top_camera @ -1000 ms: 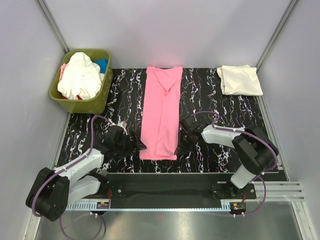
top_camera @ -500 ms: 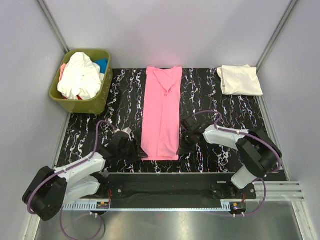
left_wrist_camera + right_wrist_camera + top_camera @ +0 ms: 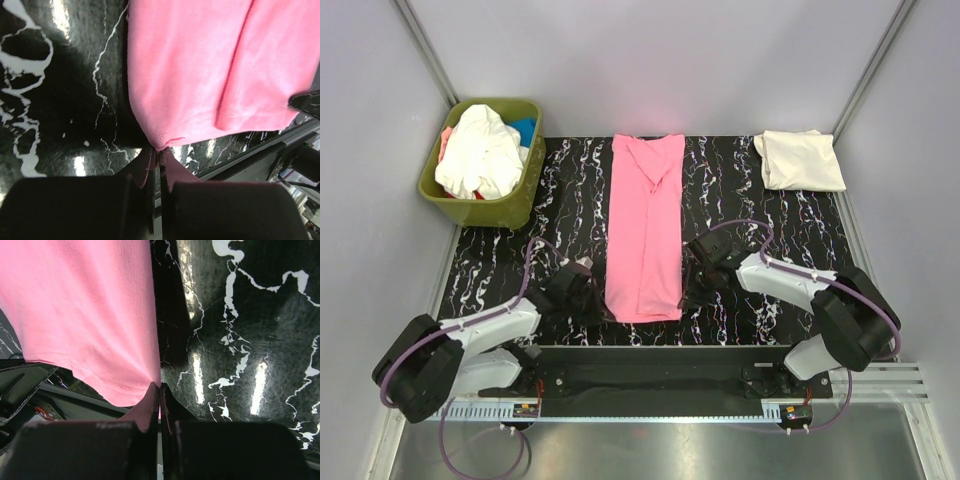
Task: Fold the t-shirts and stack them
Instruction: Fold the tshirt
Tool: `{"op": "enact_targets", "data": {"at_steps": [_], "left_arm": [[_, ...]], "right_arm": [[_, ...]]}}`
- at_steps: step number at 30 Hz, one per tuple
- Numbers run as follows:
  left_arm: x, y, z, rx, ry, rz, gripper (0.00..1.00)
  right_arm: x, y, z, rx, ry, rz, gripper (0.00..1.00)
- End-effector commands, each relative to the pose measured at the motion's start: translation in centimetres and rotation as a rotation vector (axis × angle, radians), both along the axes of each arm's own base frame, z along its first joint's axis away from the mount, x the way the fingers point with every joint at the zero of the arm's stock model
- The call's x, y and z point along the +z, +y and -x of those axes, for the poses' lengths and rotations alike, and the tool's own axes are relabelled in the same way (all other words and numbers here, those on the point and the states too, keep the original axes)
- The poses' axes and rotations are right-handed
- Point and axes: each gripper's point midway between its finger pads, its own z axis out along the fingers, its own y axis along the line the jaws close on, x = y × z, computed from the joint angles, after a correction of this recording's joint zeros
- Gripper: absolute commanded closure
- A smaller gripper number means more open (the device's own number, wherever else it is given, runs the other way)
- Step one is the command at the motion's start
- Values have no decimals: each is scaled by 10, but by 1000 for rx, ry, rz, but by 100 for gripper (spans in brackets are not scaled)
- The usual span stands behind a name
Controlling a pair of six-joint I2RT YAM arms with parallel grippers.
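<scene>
The bright pink cotton t-shirt (image 3: 645, 225) lies in the middle of the black, white-veined marbled tabletop (image 3: 570, 195). It is folded lengthwise into a long narrow strip, with its collar end at the far edge and its hem end toward the near edge. An inner fold line runs down its right half. The left gripper (image 3: 592, 300) sits low at the near left corner of the strip. In the left wrist view its two dark fingers (image 3: 137, 200) are clamped together on a pinch of the pink hem. The cloth beyond that pinch still lies flat on the surface. The left arm stretches low from its base at the near left, its forearm pointing right toward the shirt, with a purple cable looping over it. The right gripper (image 3: 694, 292) mirrors it at the near right corner. The right wrist view shows its fingers (image 3: 145, 412) closed tight on the stitched hem edge, the fabric pulled into a point there. The right arm bends at the elbow at the near right and reaches left, with its wrist turned toward the shirt. At the far right corner of the table lies a cream t-shirt (image 3: 800, 160), folded into a flat square. At the far left stands an olive-green plastic bin (image 3: 470, 207). It holds a crumpled white t-shirt (image 3: 478, 150) and a bit of blue cloth (image 3: 525, 128).
</scene>
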Motion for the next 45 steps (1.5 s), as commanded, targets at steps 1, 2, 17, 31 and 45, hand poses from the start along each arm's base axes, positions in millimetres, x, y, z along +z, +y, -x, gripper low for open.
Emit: {"op": "enact_targets", "data": {"at_steps": [1,2,17,31,45], "left_arm": [[11,7,1,18,-16,-51,100],[14,8,2,19,-20,-54,100],[96,-9,-24,-61,-120,-83,98],[146,-27,-114,-106,-192,-171,98],[143,-22,-195,-87,-183,-222,99]], "right_arm": [[6,-11,7,-7,-23,29,100],[7,-12,7,-10,-22,25,100],[55,-14,-21,-18,-106,81,100],[103,-29,-127,-47,-211,78,100],[96,-28,-207,-34,-198,80,100]]}}
